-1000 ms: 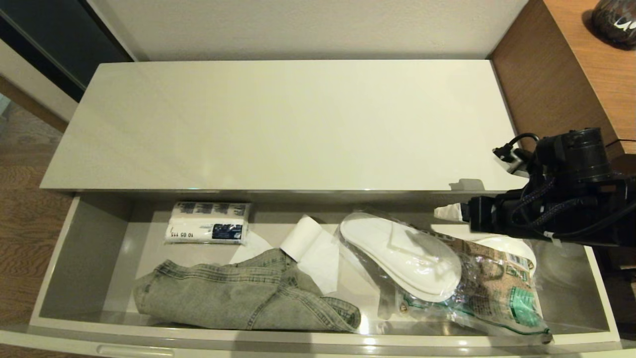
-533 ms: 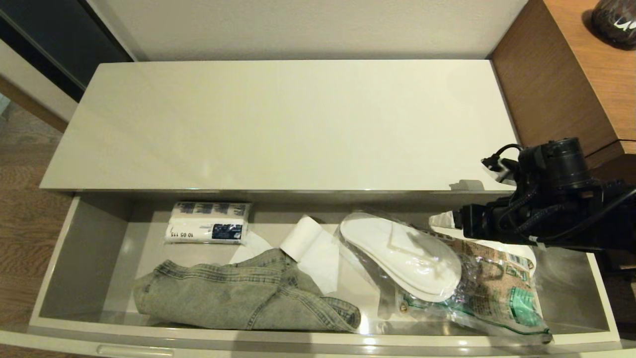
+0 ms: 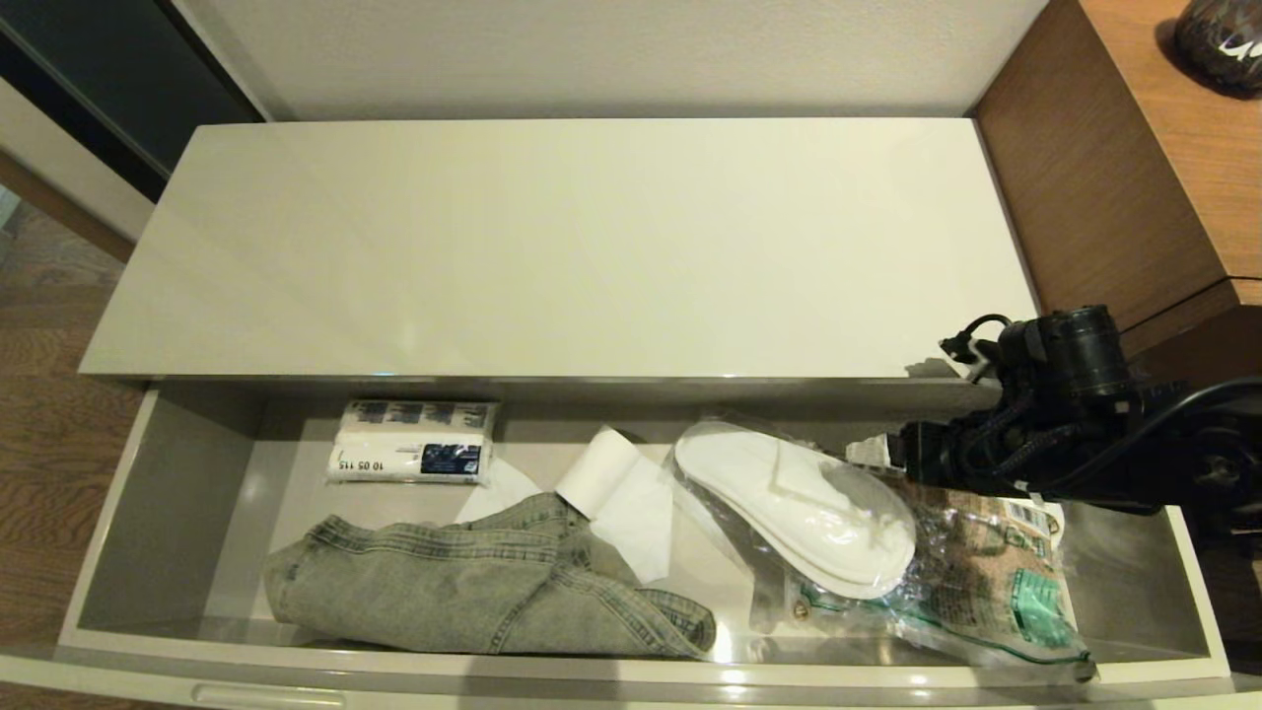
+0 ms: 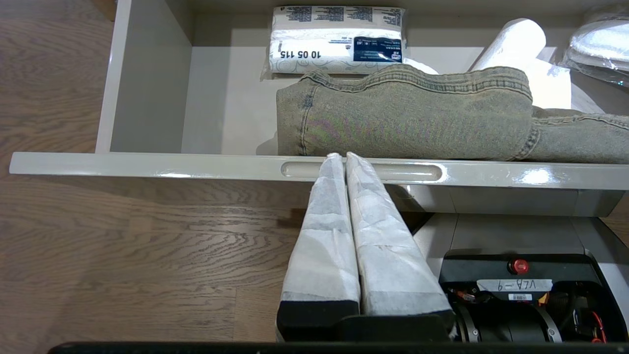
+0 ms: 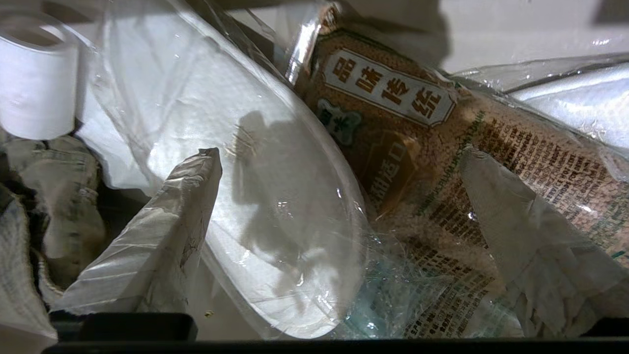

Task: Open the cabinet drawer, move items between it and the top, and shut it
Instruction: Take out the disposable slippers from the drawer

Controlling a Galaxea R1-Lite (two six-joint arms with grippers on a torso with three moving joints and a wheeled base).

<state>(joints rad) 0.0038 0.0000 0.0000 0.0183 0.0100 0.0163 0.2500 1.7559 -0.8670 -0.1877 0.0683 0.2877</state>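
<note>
Standing pulled out, the drawer [image 3: 631,663] holds the jeans [image 3: 473,592] nearest its front edge. Behind them lie a paper roll [image 3: 599,475] and a tissue pack [image 3: 412,444]. To the right, the wrapped slippers [image 3: 799,508] overlap a brown-and-green packet [image 3: 996,582]. The right gripper [image 5: 339,162] hangs above the slippers and packet, fingers spread wide, holding nothing. The left gripper [image 4: 343,160], fingers pressed together, sits parked outside the drawer at one recessed handle [image 4: 363,171]. Farthest back, the cabinet top [image 3: 572,247] borders a brown wooden unit [image 3: 1114,168].
</note>
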